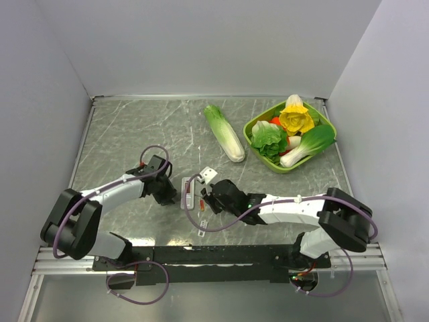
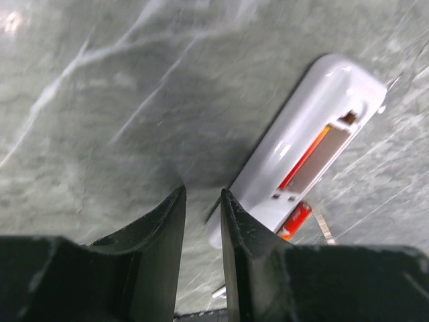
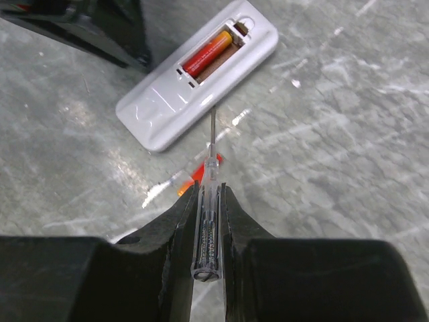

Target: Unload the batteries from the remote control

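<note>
**Top view:** A green bowl [image 1: 285, 169] at the far right of the table [image 1: 134, 134] holds a yellow leafy head [image 1: 296, 119], a green lettuce [image 1: 268, 137], a bok choy [image 1: 308, 144] and something red. A long cabbage [image 1: 224, 133] lies loose on the table, left of the bowl. The remote control [image 1: 189, 194] lies back side up in the near middle. The left gripper [image 1: 171, 194] is just to its left and the right gripper [image 1: 206, 200] just to its right. A small white cover [image 1: 209, 174] lies close in front of it.

**Left wrist view:** The left gripper's fingers stand slightly parted with nothing between them, at the remote's near end. Contact cannot be told. The remote's open recess holds one battery [image 2: 305, 157], seen as a red strip. A second battery [image 2: 295, 220] lies on the table just beside the remote.

**Right wrist view:** The right gripper is clenched on a clear-handled screwdriver [image 3: 206, 235]. Its thin shaft reaches the remote's near edge by the recess. The red and gold battery fills one side of the recess. The second battery lies between the fingertips and the remote, partly behind the screwdriver.
</note>
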`<move>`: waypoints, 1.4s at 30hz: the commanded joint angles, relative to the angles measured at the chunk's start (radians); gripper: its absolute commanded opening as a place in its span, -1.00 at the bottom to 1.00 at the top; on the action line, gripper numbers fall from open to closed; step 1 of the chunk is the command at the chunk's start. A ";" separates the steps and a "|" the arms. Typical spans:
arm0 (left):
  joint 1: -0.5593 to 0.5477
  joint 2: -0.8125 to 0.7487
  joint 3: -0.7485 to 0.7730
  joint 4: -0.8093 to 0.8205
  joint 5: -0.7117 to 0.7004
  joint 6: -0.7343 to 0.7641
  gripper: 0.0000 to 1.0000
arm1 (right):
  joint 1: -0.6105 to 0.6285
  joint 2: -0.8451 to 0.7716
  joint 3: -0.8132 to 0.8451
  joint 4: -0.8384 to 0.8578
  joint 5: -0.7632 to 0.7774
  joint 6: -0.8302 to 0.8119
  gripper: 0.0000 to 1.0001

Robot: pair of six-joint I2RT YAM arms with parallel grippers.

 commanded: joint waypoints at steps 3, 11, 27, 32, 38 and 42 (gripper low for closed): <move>0.041 -0.053 0.058 -0.105 -0.113 0.007 -0.29 | -0.023 -0.148 0.056 -0.114 0.053 -0.041 -1.00; 0.152 -0.021 0.169 0.042 -0.006 0.175 -0.02 | -0.106 -0.150 0.151 -0.165 -0.171 -0.173 -1.00; 0.158 0.185 0.158 0.208 0.215 0.201 -0.26 | -0.123 0.051 0.332 -0.317 -0.288 -0.313 -1.00; 0.158 0.217 0.141 0.251 0.250 0.207 -0.25 | -0.124 0.060 0.323 -0.315 -0.292 -0.345 -1.00; 0.158 0.234 0.129 0.266 0.260 0.201 -0.29 | -0.124 0.088 0.332 -0.317 -0.297 -0.363 -1.00; 0.158 0.240 0.118 0.259 0.255 0.195 -0.31 | -0.123 0.128 0.372 -0.352 -0.265 -0.362 -1.00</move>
